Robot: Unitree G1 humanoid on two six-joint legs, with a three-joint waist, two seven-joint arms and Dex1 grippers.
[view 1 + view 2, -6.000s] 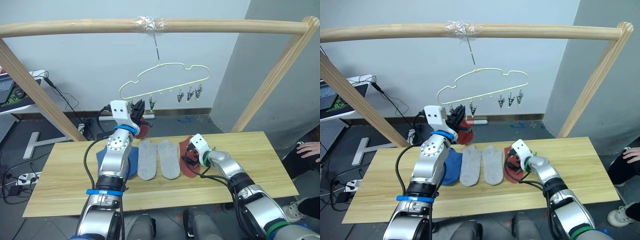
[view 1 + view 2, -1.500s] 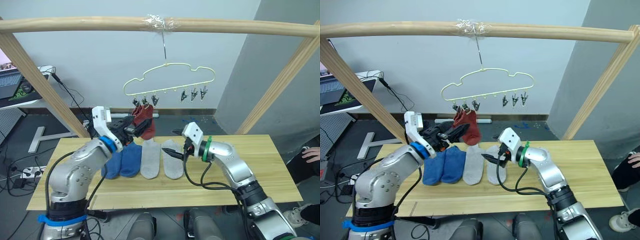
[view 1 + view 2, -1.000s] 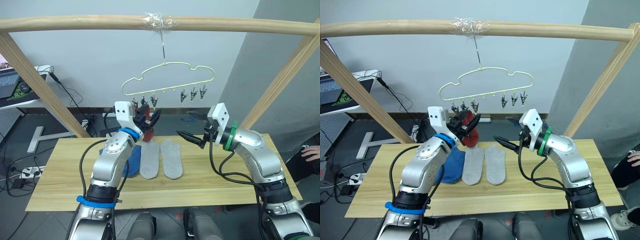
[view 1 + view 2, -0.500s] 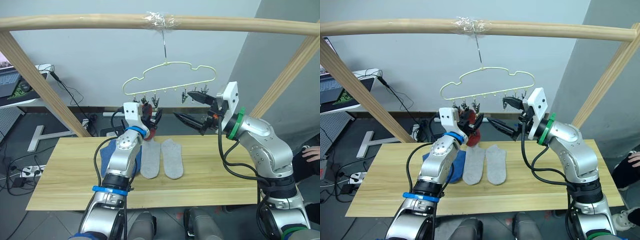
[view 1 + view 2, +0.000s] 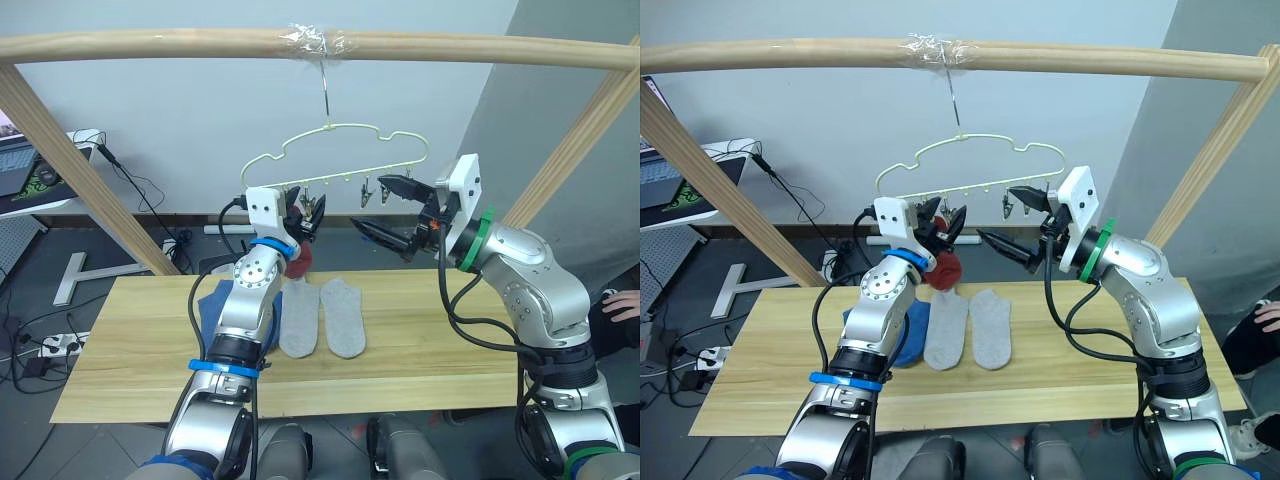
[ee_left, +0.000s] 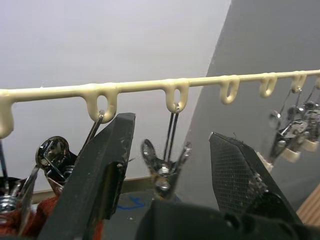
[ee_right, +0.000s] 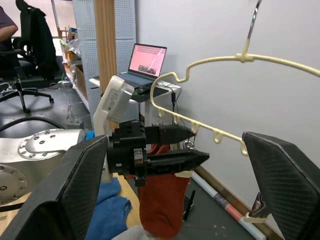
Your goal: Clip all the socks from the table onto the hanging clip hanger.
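The pale yellow-green clip hanger hangs by its hook from the taped pole. My left gripper is up at its left clips, open, with one metal clip in the gap between its fingers and not touching them. A rust red sock dangles just below this gripper. Its top is hidden, so I cannot tell what holds it. My right gripper stands wide open and empty beside the right-hand clips. On the table lie two grey socks and blue socks.
A thick wooden pole frame spans overhead, with slanted posts on the left and right. A person's hand shows at the far right edge. A laptop and cables sit behind, to the left.
My right gripper has risen from just above the table to the hanger's right clips and is open now. My left gripper has edged up under the left clips with the red sock below it.
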